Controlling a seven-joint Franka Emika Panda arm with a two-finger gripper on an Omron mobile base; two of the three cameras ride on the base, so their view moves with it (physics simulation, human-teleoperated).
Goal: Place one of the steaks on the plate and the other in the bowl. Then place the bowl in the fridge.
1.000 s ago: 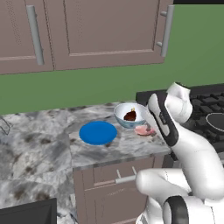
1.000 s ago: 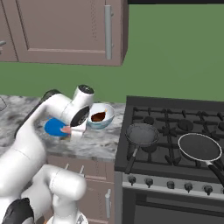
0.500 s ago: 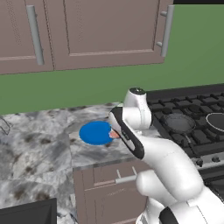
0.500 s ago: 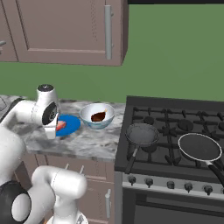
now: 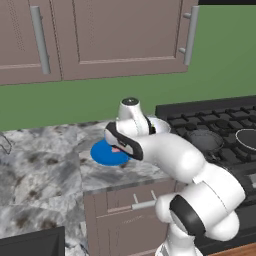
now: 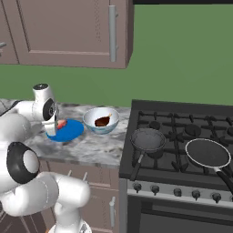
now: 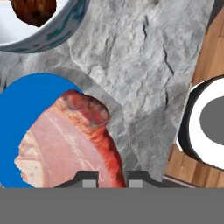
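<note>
Grey marbled tabletop (image 6: 98, 148) runs beside a black stove (image 6: 182, 145), under brown cabinets and a green wall. The pincer (image 7: 111, 177) is pinching the pale pink steak (image 7: 65, 144) by one edge and holds it over the blue plate (image 5: 102, 155). The brown chicken drumstick (image 6: 102, 121) already lies in the bowl (image 6: 101, 120), just beside the plate.

I judge the pink steak light, soft and floppy, likely slick; an edge pinch lets it droop, so a low release over the plate's middle seems wise. The bowl looks stiff and breakable; its rim is the natural hold.

From the hand view the steak overhangs the plate's rim; whether it touches the plate is hard to tell. The right base view shows the bowl's contents, which the arm hides from the left.
</note>
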